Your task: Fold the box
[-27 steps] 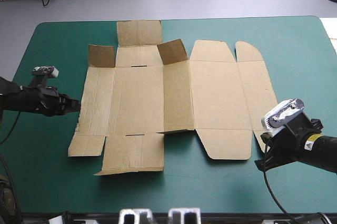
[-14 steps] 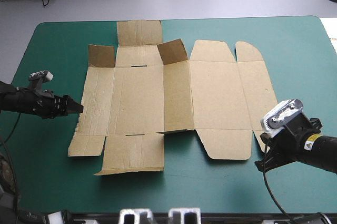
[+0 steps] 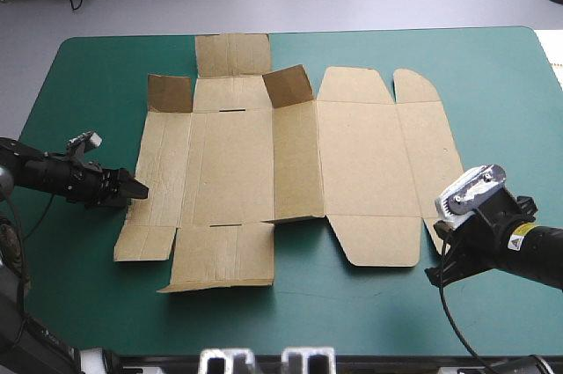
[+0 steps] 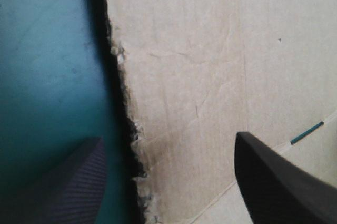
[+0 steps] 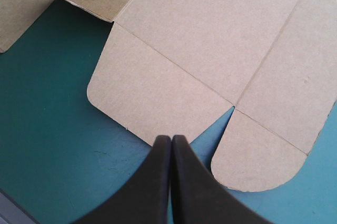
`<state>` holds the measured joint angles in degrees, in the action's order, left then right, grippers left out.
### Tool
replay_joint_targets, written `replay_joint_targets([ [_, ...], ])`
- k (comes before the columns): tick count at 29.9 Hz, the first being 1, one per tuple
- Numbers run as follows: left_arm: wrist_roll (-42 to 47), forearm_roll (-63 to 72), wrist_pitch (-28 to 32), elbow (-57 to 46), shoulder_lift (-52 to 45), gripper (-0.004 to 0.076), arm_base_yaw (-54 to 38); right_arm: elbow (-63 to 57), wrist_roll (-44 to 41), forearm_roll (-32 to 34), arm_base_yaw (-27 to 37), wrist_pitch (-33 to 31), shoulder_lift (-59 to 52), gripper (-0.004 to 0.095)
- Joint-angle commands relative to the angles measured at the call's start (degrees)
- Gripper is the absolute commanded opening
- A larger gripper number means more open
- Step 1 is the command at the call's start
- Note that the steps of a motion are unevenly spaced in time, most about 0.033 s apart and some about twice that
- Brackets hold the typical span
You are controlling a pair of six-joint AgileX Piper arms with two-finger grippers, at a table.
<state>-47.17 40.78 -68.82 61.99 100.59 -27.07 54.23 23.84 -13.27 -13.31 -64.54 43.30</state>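
- Mostly flat, the brown box [image 3: 290, 163] is spread across the middle of the teal-green cover [image 3: 493, 84], its long side running left to right.
- Two corner flaps [image 3: 288, 85] are raised along its far side, one at the far-left corner and one nearer the middle; the panel between them and the flap beyond it lie flat.
- Two rounded flaps [image 5: 158, 95] are seen at the near-right corner, with a notch of cover showing between them.
- Narrow slots are cut in the left half of the board, and the left edge is ragged and torn.
- Any printing on the board itself cannot be made out.
- At that torn left edge, toward the near-left corner, the left gripper [image 4: 167, 137] is held low with its black fingers [image 4: 279, 182] set wide apart: one is over the board, the other over the cover, and the ragged edge runs between them. Nothing is gripped.
- Just off the near-right corner, the right gripper [image 5: 171, 138] is held over the cover with its fingers pressed together to a point, empty, aimed at the notch between the rounded flaps.
- A yellow sticker [image 3: 521, 231] is carried on the right arm [image 3: 537, 255]; its marks are too small to be read.
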Motion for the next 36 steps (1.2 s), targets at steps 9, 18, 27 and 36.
replay_joint_targets([
  [9,-1.30,6.10,-5.76,-0.25,1.44,0.0504,0.87,1.52,0.34,-1.34,-0.07,2.97,-0.13,-0.0024],
  [18,-2.28,8.83,-5.76,-2.41,1.77,0.0504,4.73,1.52,0.35,-1.34,-0.07,4.25,-0.13,-0.0024],
  [27,0.25,10.90,-4.30,-2.41,1.99,0.0486,8.56,1.52,0.44,-1.34,-0.07,4.25,-0.13,-0.0024],
  [36,2.32,12.05,0.39,-2.41,1.99,-0.0013,8.65,1.52,0.44,-1.61,-0.07,4.25,-0.13,-0.0024],
])
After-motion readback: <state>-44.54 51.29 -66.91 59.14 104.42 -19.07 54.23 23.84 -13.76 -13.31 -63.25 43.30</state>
